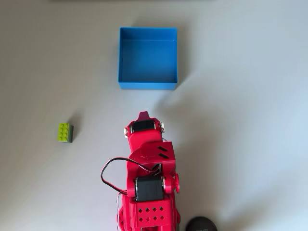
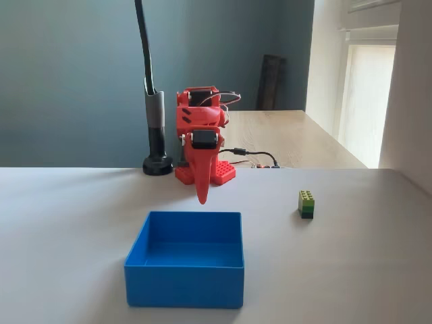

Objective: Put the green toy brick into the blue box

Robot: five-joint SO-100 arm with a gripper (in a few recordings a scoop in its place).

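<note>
Lime-green plastic, the green toy brick sits alone on the worktop, well apart from the blue box; judge it light, rigid and slick, so pinch its flat sides with your empty, closed end effector.

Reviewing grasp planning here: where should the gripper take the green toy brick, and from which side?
From above, closing across the green toy brick on its two long flat sides. It sits upright, studs up, alone on the table, so the sides look free; the gripper hangs near the blue box.
</note>
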